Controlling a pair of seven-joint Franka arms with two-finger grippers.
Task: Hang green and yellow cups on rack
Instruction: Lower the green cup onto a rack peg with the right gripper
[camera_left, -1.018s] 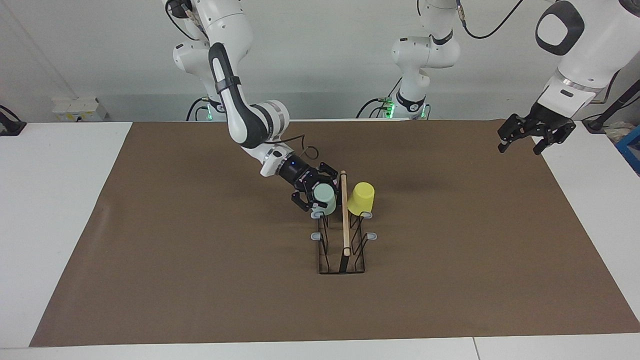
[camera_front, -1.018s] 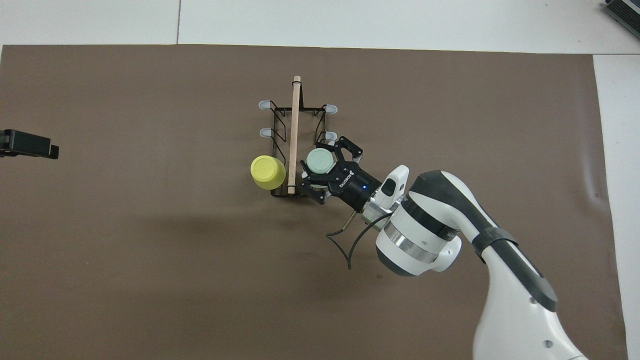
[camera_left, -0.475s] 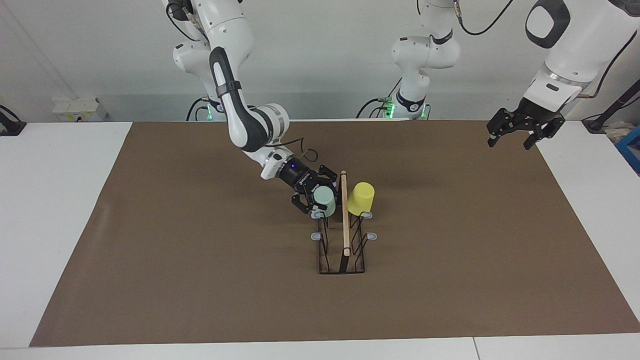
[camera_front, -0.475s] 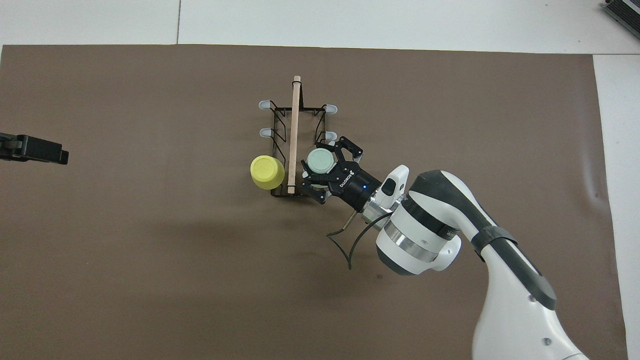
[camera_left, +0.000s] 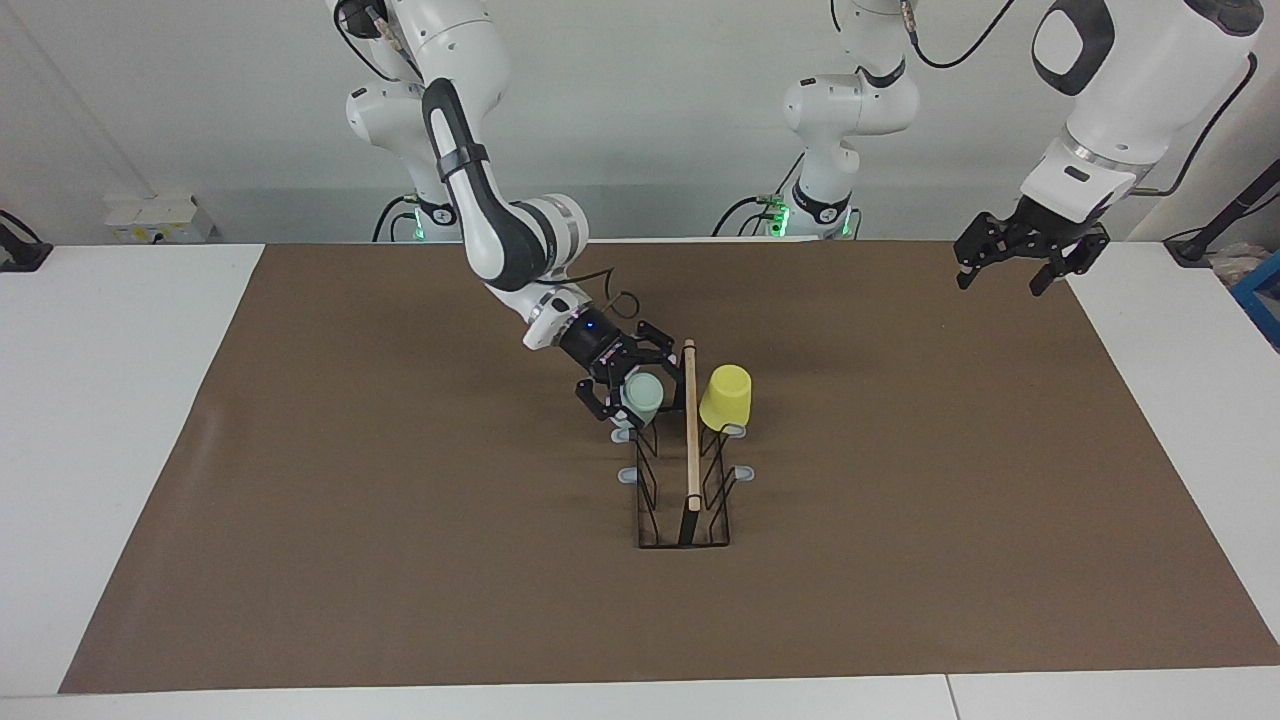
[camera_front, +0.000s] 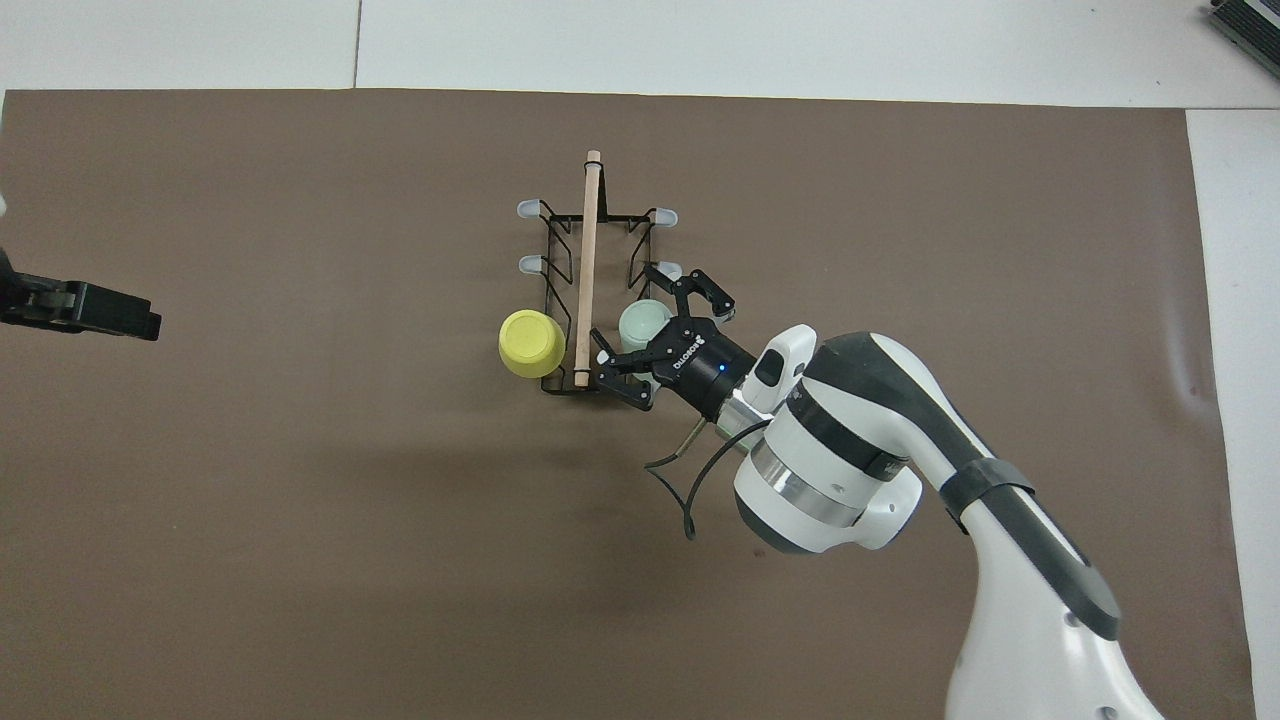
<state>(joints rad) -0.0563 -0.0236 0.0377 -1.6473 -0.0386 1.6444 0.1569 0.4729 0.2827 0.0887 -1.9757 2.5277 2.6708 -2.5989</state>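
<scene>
Vs. a sec ago: my right gripper (camera_left: 618, 385) has let go of the green cup (camera_left: 644, 396) — fingers were clamped on it, now they're spread wide on either side, the gripper still about where it was. My left gripper (camera_left: 1002, 266) has drifted up & inward over the mat's (camera_left: 400, 560) edge at the left arm's end; fingers spread, holding nothing, just waiting.

Right arm pose: reaches in low from its base, forearm angled down, wrist tilted toward the rack (camera_left: 686, 470), gripper beside the rack's end nearer the robots.

Cups: green cup sits upside-down on a prong, on the right arm's side of the wooden bar (camera_left: 690, 425). Yellow cup (camera_left: 724, 397) hangs upside-down on the matching prong across the bar, toward the left arm's end. Rack stands mid-mat; four grey-capped prongs bare.
</scene>
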